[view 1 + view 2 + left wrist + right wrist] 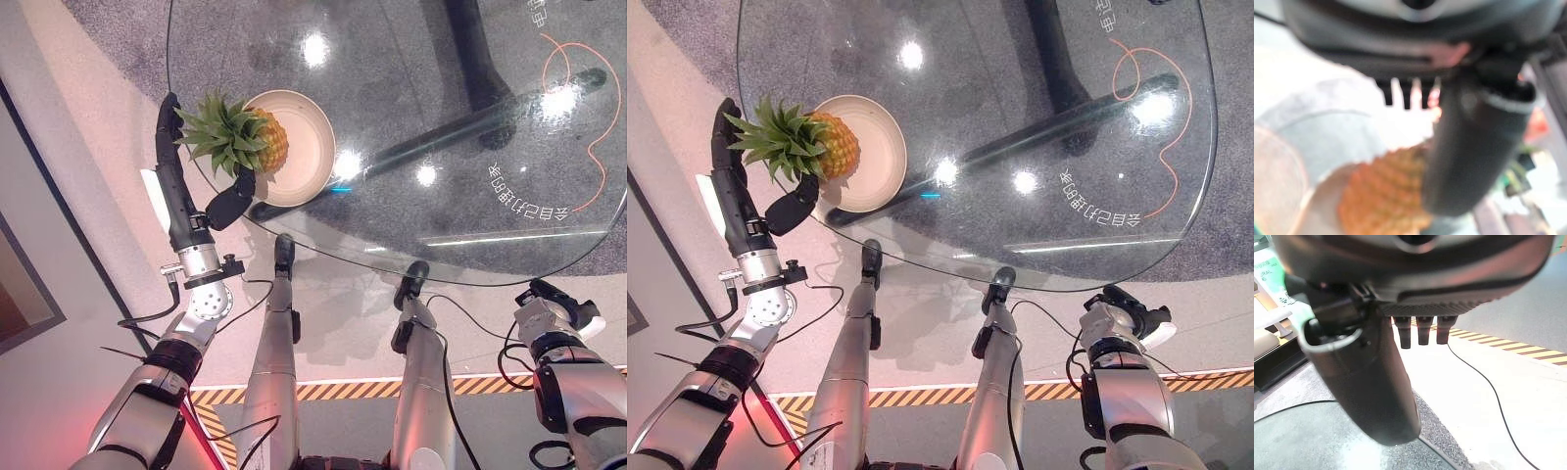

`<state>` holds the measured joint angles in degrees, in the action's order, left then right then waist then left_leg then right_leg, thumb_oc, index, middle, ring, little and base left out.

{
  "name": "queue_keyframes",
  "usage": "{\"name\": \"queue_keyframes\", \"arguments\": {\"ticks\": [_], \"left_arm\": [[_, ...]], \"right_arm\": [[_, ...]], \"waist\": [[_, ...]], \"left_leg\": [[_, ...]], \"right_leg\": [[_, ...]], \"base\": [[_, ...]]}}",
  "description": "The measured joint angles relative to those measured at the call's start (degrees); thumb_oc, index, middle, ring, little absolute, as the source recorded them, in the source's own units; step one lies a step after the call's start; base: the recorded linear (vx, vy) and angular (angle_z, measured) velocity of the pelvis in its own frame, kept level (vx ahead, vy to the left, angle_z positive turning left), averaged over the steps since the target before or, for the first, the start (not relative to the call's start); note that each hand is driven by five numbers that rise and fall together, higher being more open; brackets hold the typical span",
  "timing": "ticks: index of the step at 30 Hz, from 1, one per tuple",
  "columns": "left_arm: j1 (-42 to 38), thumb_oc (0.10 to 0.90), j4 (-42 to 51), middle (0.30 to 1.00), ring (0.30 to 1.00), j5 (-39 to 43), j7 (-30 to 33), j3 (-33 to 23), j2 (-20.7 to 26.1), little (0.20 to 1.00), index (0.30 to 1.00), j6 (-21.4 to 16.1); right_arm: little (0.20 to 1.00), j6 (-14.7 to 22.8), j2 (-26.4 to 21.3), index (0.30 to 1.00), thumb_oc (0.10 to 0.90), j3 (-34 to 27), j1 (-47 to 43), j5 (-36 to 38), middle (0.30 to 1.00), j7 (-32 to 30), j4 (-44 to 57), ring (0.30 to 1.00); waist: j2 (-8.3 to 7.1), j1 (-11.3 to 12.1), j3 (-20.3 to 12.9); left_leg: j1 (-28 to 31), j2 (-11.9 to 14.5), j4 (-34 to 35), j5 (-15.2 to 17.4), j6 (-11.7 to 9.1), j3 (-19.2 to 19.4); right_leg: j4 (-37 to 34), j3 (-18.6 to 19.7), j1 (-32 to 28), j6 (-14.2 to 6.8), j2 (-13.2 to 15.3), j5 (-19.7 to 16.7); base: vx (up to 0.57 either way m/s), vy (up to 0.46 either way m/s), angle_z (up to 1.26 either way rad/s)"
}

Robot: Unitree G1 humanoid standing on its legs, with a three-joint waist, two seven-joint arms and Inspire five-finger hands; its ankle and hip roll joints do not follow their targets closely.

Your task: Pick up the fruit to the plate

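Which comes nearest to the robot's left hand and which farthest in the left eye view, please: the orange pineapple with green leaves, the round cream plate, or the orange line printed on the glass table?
1. Orange pineapple with green leaves: its crown lies between the left hand's fingers and thumb, at the table's left edge.
2. Round cream plate: under the pineapple, just past it.
3. Orange line: far right, printed on the glass table.

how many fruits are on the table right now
1. A pineapple lies on its side on the plate at the table's near left edge, with the left robot hand around its leafy crown. No other fruit shows through the glass.
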<state>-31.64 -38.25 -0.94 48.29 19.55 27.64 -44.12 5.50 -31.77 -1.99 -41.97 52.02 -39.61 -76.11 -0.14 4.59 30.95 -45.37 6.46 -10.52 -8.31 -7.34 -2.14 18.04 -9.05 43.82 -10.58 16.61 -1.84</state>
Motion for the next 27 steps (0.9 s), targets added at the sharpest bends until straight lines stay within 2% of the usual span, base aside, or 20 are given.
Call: {"name": "queue_keyframes", "arguments": {"ticks": [18,27], "left_arm": [[-0.3,0.8,-1.26,0.9,0.9,-4.7,2.46,0.37,0.79,0.9,0.9,0.03],[-0.41,0.8,-1.05,0.9,0.9,-5.16,2.49,2.44,1.71,0.9,0.9,0.05]], "right_arm": [[0.9,0.02,-0.69,0.9,0.8,-0.02,0.16,0.01,0.9,0.0,-0.19,0.9],[0.9,0.03,-0.73,0.9,0.8,-0.03,0.2,0.16,0.9,0.0,-0.24,0.9]], "waist": [[0.18,-0.03,0.01],[0.19,-0.02,0.01]], "left_leg": [[0.29,-0.51,0.71,-0.58,-0.03,0.05],[0.34,-0.62,0.87,-0.68,0.03,0.04]], "right_leg": [[-0.02,-0.03,0.01,-0.19,0.56,0.03],[-0.09,-0.08,-0.03,-0.25,0.67,0.0]], "base": [[0.0,0.0,0.0],[0.0,0.0,0.0]]}}
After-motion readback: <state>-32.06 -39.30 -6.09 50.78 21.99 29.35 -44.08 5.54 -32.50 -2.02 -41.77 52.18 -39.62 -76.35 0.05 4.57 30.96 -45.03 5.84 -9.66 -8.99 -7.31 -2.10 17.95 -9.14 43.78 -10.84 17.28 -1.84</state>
